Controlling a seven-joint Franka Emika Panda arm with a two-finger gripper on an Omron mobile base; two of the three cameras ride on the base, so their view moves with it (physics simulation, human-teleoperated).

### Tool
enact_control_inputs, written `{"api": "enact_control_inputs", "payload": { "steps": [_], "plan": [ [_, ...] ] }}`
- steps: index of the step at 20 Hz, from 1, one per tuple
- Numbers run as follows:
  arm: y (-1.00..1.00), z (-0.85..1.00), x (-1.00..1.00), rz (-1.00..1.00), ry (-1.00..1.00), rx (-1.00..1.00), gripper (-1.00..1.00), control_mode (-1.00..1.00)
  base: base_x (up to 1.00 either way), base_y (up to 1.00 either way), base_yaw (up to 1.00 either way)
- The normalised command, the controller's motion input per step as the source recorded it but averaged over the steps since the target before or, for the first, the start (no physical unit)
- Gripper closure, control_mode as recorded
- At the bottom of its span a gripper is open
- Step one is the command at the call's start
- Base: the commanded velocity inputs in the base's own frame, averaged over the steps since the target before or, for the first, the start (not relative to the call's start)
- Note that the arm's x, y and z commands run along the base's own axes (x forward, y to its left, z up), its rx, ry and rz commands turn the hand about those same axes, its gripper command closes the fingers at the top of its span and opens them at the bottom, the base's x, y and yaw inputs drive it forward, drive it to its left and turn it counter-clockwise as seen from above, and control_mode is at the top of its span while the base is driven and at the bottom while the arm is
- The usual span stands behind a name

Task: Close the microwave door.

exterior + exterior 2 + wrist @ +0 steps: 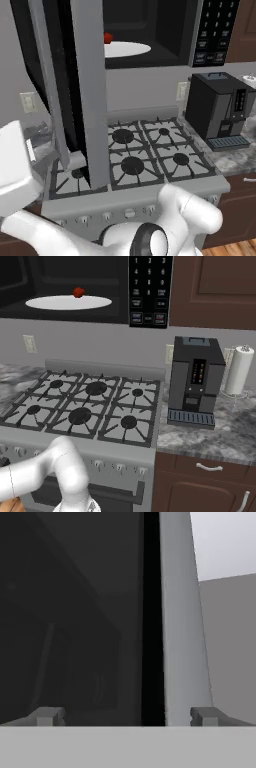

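The microwave (165,30) hangs above the stove with its cavity exposed, a white turntable (125,49) and a small red thing (108,37) inside, and the keypad strip (215,30) at its right. The microwave door (90,90) stands swung out toward me, grey edge facing the camera and dark glass on its left side. In the hand view the door's dark glass (75,627) and grey edge (180,637) are very close in front of my gripper (126,716). Its fingertips (47,716) are wide apart, open, holding nothing. My white hand (17,167) sits left of the door's lower part.
A gas stove (85,401) with several burners lies below the microwave (75,276). A black coffee machine (195,376) and a paper towel roll (239,370) stand on the stone counter (220,436) to the right. A dark wood cabinet hangs right of the keypad.
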Motion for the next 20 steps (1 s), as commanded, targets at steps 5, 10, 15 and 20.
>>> {"api": "enact_control_inputs", "payload": {
  "steps": [5, 10, 15, 20],
  "plan": [
    [-0.70, 0.23, 0.00, 0.12, 0.17, 0.28, -1.00, -1.00, 0.00, 0.00, 0.00],
    [-0.89, 0.22, -0.01, 0.07, 0.16, 0.29, -1.00, -1.00, 0.00, 0.00, 0.00],
    [-0.89, 0.25, 0.00, 0.06, 0.14, 0.29, -1.00, -1.00, 0.00, 0.00, 0.00],
    [-0.78, 0.26, 0.02, 0.06, 0.17, 0.26, -1.00, -1.00, 0.00, 0.00, 0.00]
  ]
}}
